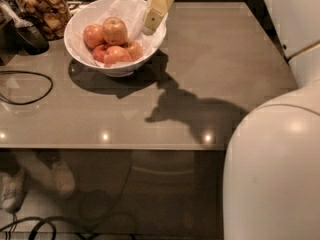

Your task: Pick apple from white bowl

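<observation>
The white bowl (80, 49) stands at the table's back left, lined with crumpled white paper, and holds several pinkish-red apples. The largest apple (115, 30) sits on top near the middle, with a pale blush around its stem. My gripper (152, 19) hangs over the bowl's right rim, above and to the right of that apple, and does not touch it. It holds nothing that I can see.
A glass jar of brown snacks (44, 9) stands left of the bowl, behind a dark object (30, 36). A black cable (27, 86) loops on the grey table (215, 69) at the left. My pale arm body (275, 174) fills the lower right.
</observation>
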{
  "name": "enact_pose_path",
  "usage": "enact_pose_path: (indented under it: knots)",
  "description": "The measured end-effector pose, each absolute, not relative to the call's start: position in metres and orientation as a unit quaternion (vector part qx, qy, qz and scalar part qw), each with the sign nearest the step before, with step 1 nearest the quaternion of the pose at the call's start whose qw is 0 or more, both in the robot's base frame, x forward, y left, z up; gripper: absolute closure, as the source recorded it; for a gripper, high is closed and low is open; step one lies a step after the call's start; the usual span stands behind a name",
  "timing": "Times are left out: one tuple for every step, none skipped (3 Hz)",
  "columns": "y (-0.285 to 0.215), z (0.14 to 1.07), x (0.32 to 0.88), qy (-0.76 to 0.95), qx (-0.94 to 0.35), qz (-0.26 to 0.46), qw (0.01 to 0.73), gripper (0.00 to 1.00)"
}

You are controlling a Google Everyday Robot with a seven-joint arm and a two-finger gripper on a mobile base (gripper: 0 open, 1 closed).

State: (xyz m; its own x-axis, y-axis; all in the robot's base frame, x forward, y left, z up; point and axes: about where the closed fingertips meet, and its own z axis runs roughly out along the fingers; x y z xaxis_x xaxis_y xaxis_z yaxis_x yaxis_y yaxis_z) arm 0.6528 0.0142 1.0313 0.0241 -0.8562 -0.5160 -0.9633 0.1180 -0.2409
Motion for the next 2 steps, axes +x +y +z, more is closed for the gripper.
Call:
enact_pose_path:
  knots:
    - [0.021, 1.029, 0.666, 0.696, -0.642, 0.109, 0.302, 0.0]
    - [0.043, 1.019, 0.683, 0.689, -0.643, 0.139, 0.304, 0.0]
